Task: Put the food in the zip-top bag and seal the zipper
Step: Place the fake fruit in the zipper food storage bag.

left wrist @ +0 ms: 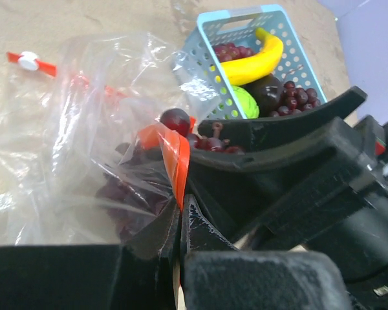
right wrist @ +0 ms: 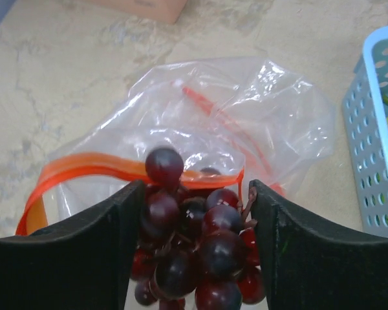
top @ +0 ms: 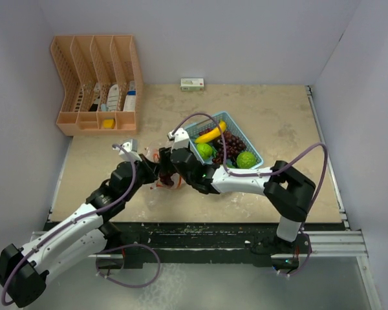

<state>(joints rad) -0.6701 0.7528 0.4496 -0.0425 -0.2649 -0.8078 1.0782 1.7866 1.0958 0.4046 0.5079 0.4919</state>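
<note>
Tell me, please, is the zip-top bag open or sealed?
The bag is open: its orange zipper gapes, grape bunch at its mouth.

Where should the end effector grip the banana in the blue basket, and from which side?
Grip the banana across its middle, coming from above. It lies uppermost in the basket, its curved length is uncovered, and the basket walls block a sideways approach.

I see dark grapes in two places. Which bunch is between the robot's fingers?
The bunch at the bag mouth, inside the right gripper; the other grapes lie in the blue basket by the banana.
</note>
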